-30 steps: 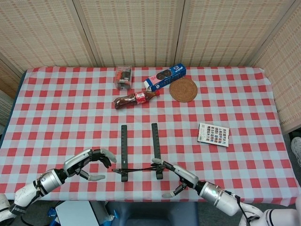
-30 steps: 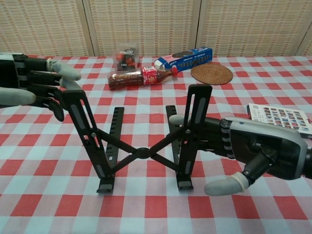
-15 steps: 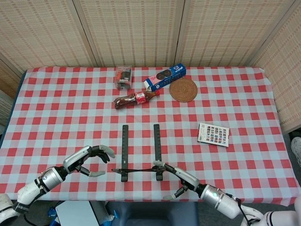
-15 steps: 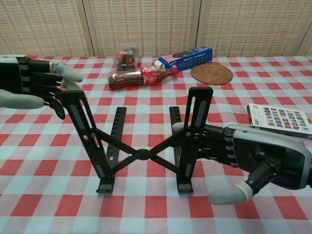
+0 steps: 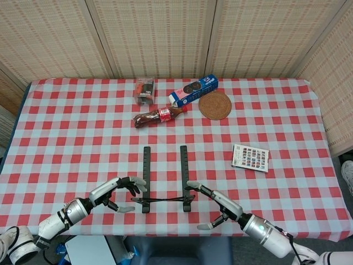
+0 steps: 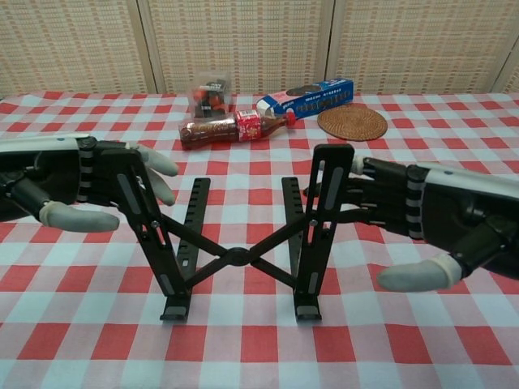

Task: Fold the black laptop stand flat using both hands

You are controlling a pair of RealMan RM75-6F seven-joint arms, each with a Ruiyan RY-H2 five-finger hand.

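Head view: since a second ago the left hand [image 5: 118, 190] has closed in on the laptop stand [image 5: 164, 178], which stands at the table's near edge; the right hand [image 5: 214, 202] has drawn back slightly.

Chest view: both hands, fingers spread and holding nothing, flank the raised arms. It looks stiff, light and hinged; press the upper arms inward.

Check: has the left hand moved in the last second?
Yes. The left hand has shifted right in the chest view, fingers now reaching past the laptop stand's left upright.
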